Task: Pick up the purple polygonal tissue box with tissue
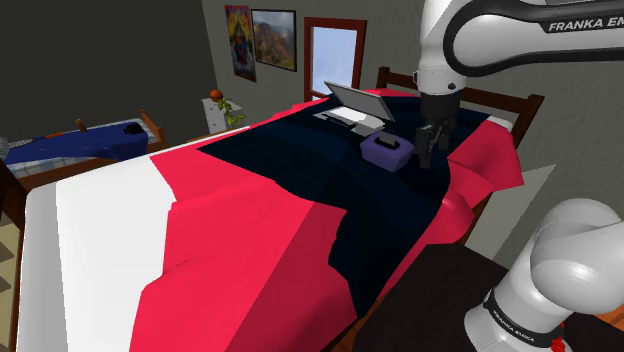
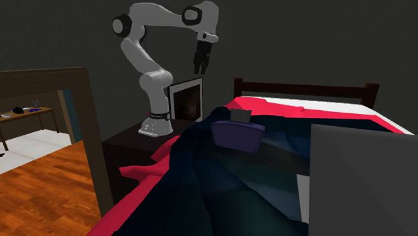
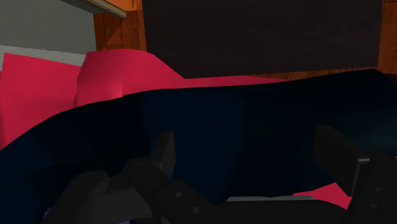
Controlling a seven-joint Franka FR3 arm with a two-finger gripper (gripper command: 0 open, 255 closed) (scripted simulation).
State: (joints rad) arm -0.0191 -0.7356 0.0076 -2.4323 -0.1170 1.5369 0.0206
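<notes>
Black claw [image 1: 431,158], fingers spread apart and pinching nothing, poised right of centre in the shoulder view's upper half, above a dark blue and red bedcover [image 1: 300,190]. Just to its left, not touching it, purple tissue box [image 1: 386,152] (pale tissue [image 2: 241,115] poking from the top) resting on the cover. Beyond, toward top centre, an open laptop [image 1: 350,108].

Tissue box [image 1: 386,151] on bed [image 1: 250,230], laptop [image 1: 352,106] behind it, hand [image 1: 428,152] above and aside

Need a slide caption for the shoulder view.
Open hand hovers above the bed, beside the purple tissue box.
</notes>
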